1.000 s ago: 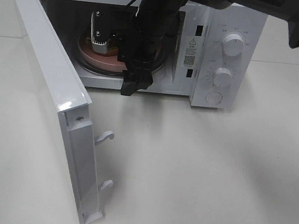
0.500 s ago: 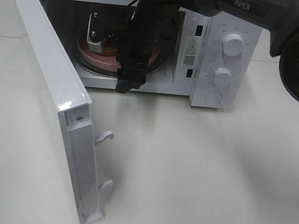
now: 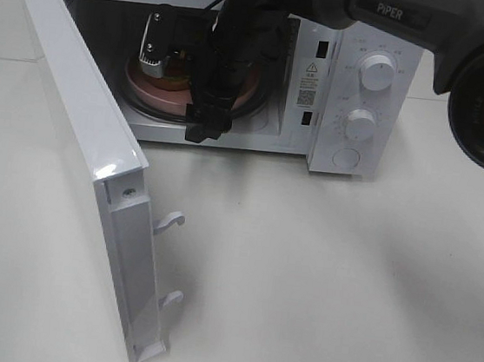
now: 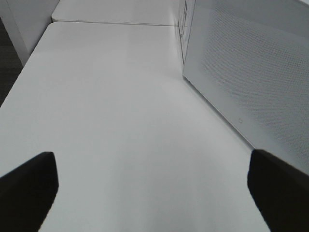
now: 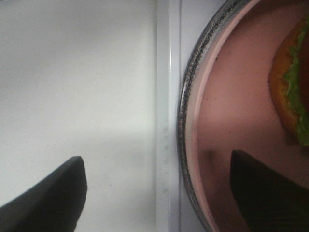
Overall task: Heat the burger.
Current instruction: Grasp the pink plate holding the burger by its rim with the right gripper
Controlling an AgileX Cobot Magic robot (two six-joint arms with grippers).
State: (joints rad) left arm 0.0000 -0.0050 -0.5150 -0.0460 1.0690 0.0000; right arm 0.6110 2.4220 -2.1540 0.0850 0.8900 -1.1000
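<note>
The burger (image 5: 289, 82) lies on a pink round plate (image 5: 231, 111) on the glass turntable inside the open microwave (image 3: 329, 34). In the right wrist view only its orange bun edge and green filling show. In the exterior view my right arm hides part of the burger (image 3: 178, 73) and the plate (image 3: 160, 95). My right gripper (image 3: 202, 131) points down at the microwave's front sill, just in front of the plate's rim. It is open and empty (image 5: 154, 193). My left gripper (image 4: 154, 193) is open and empty over the bare table, outside the door.
The microwave door (image 3: 83, 119) stands wide open to the left, with two latch hooks (image 3: 172, 221) on its edge; its outer face shows in the left wrist view (image 4: 241, 72). Two knobs (image 3: 377, 72) sit on the panel at the right. A white table (image 3: 318, 277) lies in front.
My right gripper has shifted a little to the left along the front of the microwave opening. The plate and burger have not moved.
</note>
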